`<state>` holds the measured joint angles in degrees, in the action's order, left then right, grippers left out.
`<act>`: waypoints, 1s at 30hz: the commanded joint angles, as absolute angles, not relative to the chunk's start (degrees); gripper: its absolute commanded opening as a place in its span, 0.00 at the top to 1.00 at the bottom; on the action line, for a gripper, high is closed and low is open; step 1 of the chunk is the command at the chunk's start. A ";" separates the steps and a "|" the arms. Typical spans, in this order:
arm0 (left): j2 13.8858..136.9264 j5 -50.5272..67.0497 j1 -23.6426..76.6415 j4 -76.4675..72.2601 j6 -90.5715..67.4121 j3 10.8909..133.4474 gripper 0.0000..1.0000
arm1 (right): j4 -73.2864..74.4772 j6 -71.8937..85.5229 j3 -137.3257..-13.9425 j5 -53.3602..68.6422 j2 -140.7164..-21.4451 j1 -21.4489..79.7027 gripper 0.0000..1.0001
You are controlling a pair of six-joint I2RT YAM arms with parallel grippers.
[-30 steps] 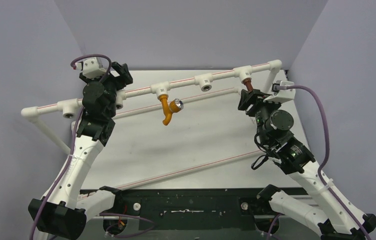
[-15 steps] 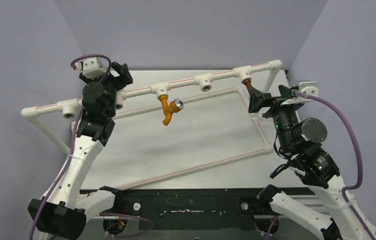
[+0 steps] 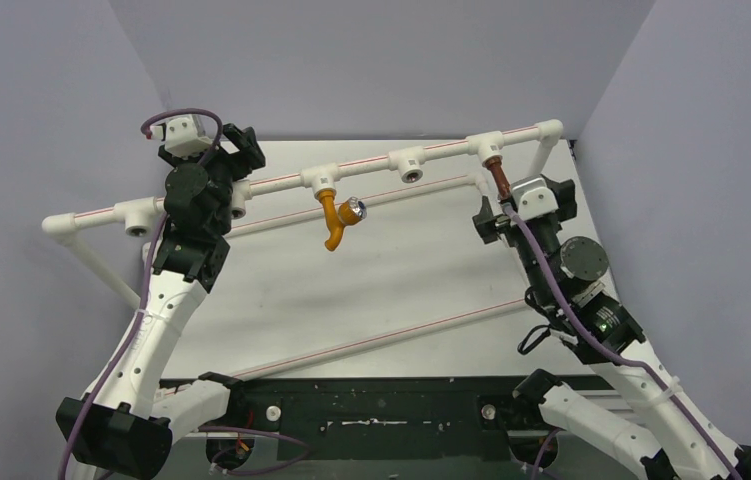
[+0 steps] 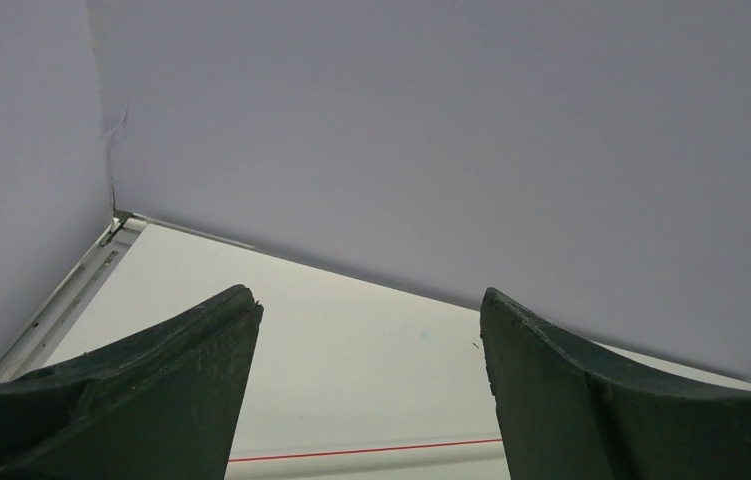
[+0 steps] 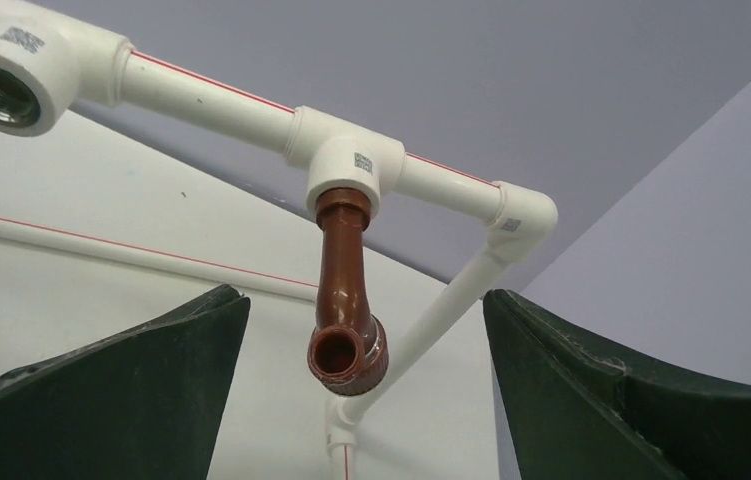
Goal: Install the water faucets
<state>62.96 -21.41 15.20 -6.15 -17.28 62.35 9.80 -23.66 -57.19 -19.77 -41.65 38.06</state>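
Glossy red-brown plastic faucet (image 5: 343, 280), white plastic pipe (image 5: 211, 92)

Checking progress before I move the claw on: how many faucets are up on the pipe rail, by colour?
Orange-yellow faucet: 1
Dark red-brown faucet: 1
Total: 2, each hanging from a socket on the white pipe rail.

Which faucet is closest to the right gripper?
The dark red-brown faucet on the rightmost tee, straight ahead of the right gripper; the orange faucet hangs mid-rail.
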 commanded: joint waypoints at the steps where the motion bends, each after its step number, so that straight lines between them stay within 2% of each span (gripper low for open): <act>1: 65.74 -19.95 16.61 8.00 -16.79 58.11 0.22 | 1.68 -29.64 -55.64 -22.97 -44.19 38.31 0.09; 11: 65.66 -19.86 16.61 8.01 -16.79 58.08 0.22 | -4.46 -28.67 -53.07 -27.69 -48.01 36.62 0.17; 23: 65.78 -19.77 16.63 8.04 -16.87 58.10 0.21 | -5.66 -21.55 -50.84 -22.21 -49.34 30.40 0.30; 24: 65.75 -19.77 16.61 8.00 -16.81 58.13 0.22 | -5.89 -20.84 -50.88 -22.00 -49.53 30.22 0.37; 25: 65.74 -19.82 16.61 8.06 -16.79 58.10 0.22 | -6.26 -20.11 -50.82 -21.90 -49.65 29.97 0.50; 26: 65.74 -19.85 16.61 8.01 -16.79 58.10 0.22 | -6.73 -19.16 -50.73 -21.65 -49.59 29.71 0.74; 28: 65.76 -19.86 16.61 8.00 -16.79 58.14 0.22 | -7.40 -16.94 -50.63 -21.00 -49.53 29.09 1.00; 30: 65.79 -19.86 16.61 8.01 -16.79 58.16 0.22 | -7.68 -13.64 -50.58 -20.10 -49.48 28.49 1.00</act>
